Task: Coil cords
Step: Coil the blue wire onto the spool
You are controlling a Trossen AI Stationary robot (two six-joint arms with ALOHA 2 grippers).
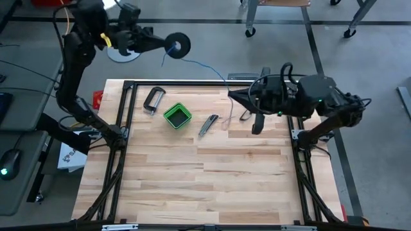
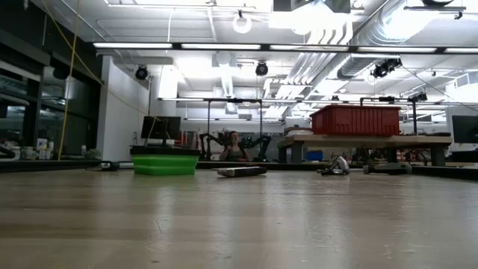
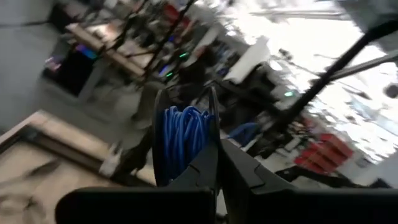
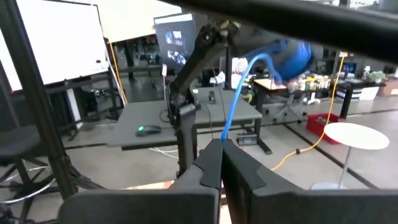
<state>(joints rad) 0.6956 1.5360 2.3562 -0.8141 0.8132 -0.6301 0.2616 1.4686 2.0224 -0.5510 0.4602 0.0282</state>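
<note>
My left gripper [image 1: 168, 45] is high beyond the table's far left corner, shut on the small round dark spool [image 1: 179, 44], which is wound with blue wire [image 3: 182, 134]. The thin blue wire [image 1: 200, 64] runs from the spool toward the table's far edge and into my right gripper [image 1: 230, 95], which is shut on it there. In the right wrist view the wire [image 4: 239, 87] rises from the fingers to the blurred spool [image 4: 291, 57]. Neither gripper shows in the low view. My left gripper pinches the spool between its two fingers at the rim of one dark flange [image 3: 213, 146]. The spool is lifted clear, out past the table's far edge. My right gripper pinches the single wire strand [image 4: 224, 138] between its two fingertips, coming level from the table's right. The wire leaves the fingers in a gentle curve to the spool, clear of the table.
On the far half of the table lie a green box [image 1: 177, 115], a metal clamp [image 1: 153, 99], a utility knife [image 1: 207, 125] and a small dark thing [image 1: 245, 115]. A black frame [image 1: 126, 96] edges the table. A person sits far off [image 2: 235, 146].
</note>
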